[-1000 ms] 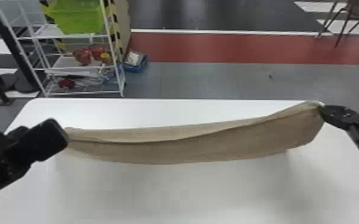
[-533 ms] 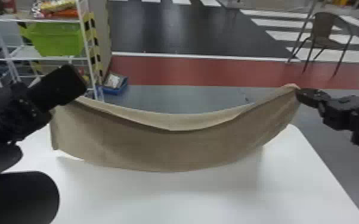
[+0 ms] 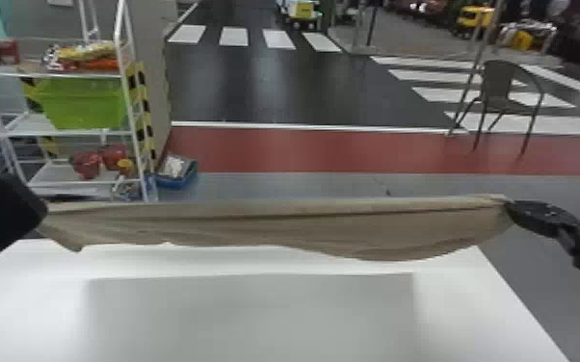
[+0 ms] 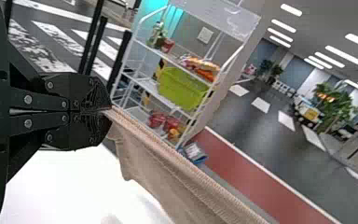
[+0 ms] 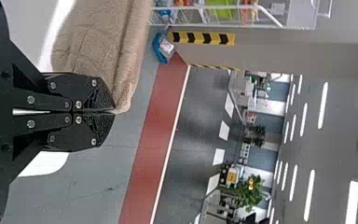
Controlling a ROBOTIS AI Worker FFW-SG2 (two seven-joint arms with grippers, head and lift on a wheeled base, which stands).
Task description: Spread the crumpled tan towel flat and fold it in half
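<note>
1. Nearest is the white surface (image 3: pixel 467 313), with a broad, straight-edged grey patch (image 3: pixel 255 317) across its middle.
2. The left fingers (image 3: pixel 24 209) are at the head view's left side; in the left wrist view the fingers (image 4: pixel 105 112) are pressed together on a corner of the towel.
3. The right fingers (image 3: pixel 513 207), at the other side, are likewise closed; in the right wrist view the fingers (image 5: pixel 109 112) pinch a rounded, bunched corner.
4. The tan towel (image 3: pixel 303 231) is strung between them, raised over the far part of the surface. Its upper edge runs nearly straight, with long creases below it; the lower edge is wavy, with a small flap drooping near the left end. Close up, the border looks ribbed.
5. Beyond stand the white shelf rack (image 3: pixel 132 110) and a dark chair (image 3: pixel 506 86).
6. Half a second ago the upper edge dipped in the middle and the cloth showed as a deeper band; now it is tauter and shallower. The head view takes in more of the room beyond.
</note>
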